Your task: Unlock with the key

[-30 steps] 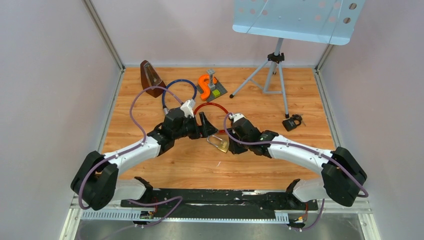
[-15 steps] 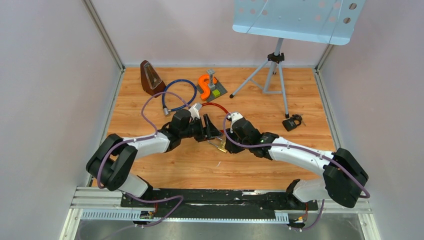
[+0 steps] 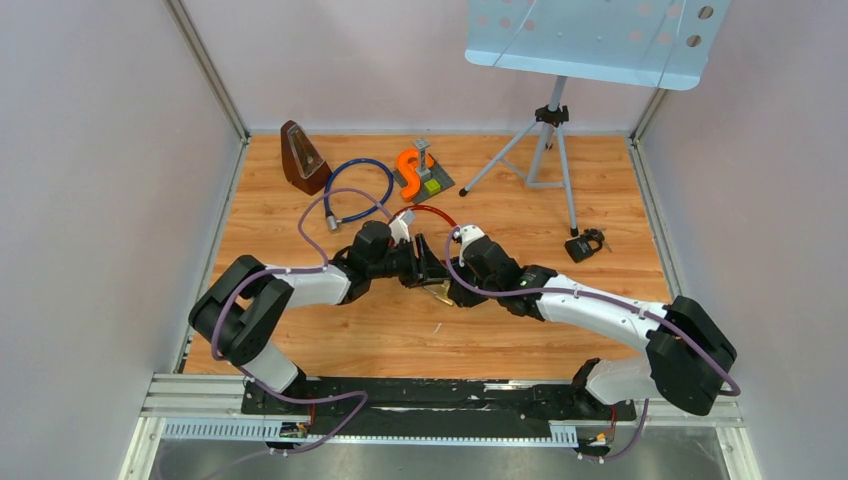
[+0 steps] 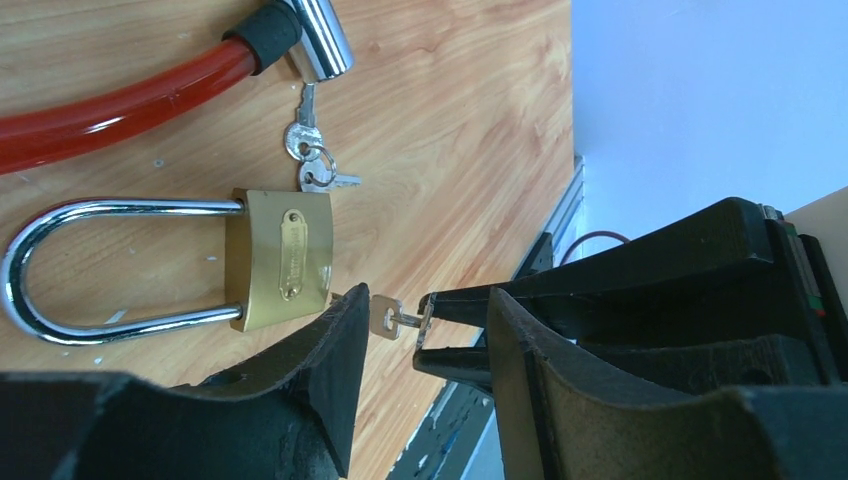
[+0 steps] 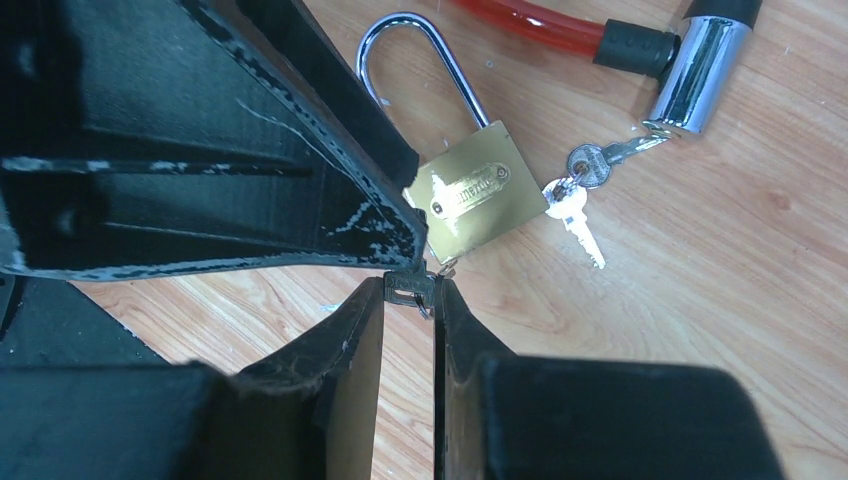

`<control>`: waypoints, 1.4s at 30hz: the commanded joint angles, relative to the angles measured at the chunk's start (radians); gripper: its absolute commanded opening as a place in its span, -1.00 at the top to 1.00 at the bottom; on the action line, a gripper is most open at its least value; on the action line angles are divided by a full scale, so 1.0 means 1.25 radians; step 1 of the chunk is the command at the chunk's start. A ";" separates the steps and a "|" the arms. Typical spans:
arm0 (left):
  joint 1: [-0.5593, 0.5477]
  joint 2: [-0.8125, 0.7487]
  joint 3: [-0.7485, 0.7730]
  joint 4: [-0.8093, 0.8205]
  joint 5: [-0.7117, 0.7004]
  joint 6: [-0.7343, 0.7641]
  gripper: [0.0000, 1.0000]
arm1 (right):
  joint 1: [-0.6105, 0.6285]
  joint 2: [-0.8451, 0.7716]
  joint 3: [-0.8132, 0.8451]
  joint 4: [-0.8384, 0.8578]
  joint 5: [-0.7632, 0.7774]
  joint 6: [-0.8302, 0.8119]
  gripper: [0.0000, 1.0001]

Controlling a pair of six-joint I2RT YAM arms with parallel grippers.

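A brass padlock (image 4: 280,258) with a steel shackle (image 4: 60,270) lies flat on the wooden table; it also shows in the right wrist view (image 5: 475,200) and, mostly covered, in the top view (image 3: 440,291). My right gripper (image 5: 410,292) is shut on a small silver key (image 4: 385,318) just off the padlock's bottom edge. I cannot tell whether the key is in the keyhole. My left gripper (image 4: 420,350) is open. Its fingers (image 4: 330,380) straddle the key and the right fingertips, one finger beside the padlock's bottom corner.
A red cable lock (image 5: 540,25) with a chrome cylinder (image 5: 700,70) and hanging keys (image 5: 585,165) lies just beyond the padlock. Farther back are a metronome (image 3: 302,157), a blue cable (image 3: 358,188), an orange piece (image 3: 410,165), a music stand (image 3: 545,140) and a black item (image 3: 585,245).
My left arm has folded at the elbow and its gripper has moved right and closer to the padlock. My right gripper has edged left to meet it. The padlock is now mostly covered.
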 commanded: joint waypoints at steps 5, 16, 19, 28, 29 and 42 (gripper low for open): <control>-0.016 0.021 0.041 0.056 0.023 -0.013 -0.01 | 0.006 -0.026 0.015 0.052 0.005 -0.003 0.77; -0.022 0.029 0.050 0.068 0.037 -0.016 0.70 | 0.005 -0.047 0.008 0.060 0.027 0.003 0.78; -0.022 0.021 0.048 0.072 0.039 -0.016 1.00 | 0.005 -0.063 0.002 0.069 0.024 0.003 0.75; -0.014 -0.045 0.079 0.017 0.059 0.096 1.00 | -0.023 -0.144 0.000 0.096 -0.014 0.010 -0.07; -0.010 -0.054 0.084 0.008 0.059 0.135 1.00 | -0.036 -0.162 -0.003 0.106 -0.053 0.015 -0.14; -0.006 -0.314 0.171 -0.079 -0.047 0.480 1.00 | -0.249 -0.376 -0.082 0.368 -0.347 0.066 -0.57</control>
